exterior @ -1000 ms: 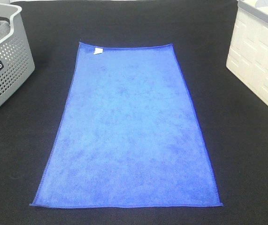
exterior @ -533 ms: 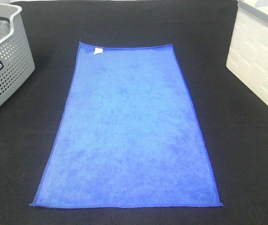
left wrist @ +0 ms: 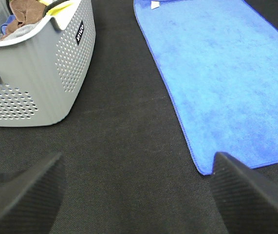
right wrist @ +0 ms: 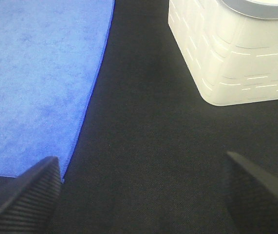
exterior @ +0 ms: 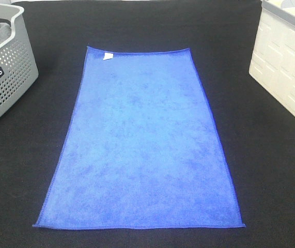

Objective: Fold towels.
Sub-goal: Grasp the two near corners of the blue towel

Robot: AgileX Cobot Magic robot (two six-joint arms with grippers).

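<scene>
The towel [exterior: 139, 139] lies spread flat in the middle of the table [exterior: 271, 170], a black surface. It is a bright blue rectangle. Its long sides run from the table's near edge toward the far edge, and its short near hem lies close to the near edge. It shows one unfolded layer, smooth, with stitched edges all round. A small white tag [exterior: 107, 56] sits at the towel's far left corner.

A grey perforated basket [exterior: 8, 77] stands at the table's left edge toward the far corner, well apart from the towel. It bears a small black label on its side and holds grey and brown cloth, with something yellow among them. A white bin [exterior: 286, 67] with a brick-like pattern stands at the right edge toward the far corner, also apart from the towel.

The left gripper [left wrist: 139, 192] is wide open and holds nothing. Its two dark ribbed fingers [left wrist: 31, 195] are held high above the level of the table top. The towel's near left corner lies well below the fingers, and they do not touch it.

The right gripper [right wrist: 143, 192] is likewise spread wide and empty. It is held high above the level of the table top. Its fingers are well away from the towel's near right corner.
</scene>
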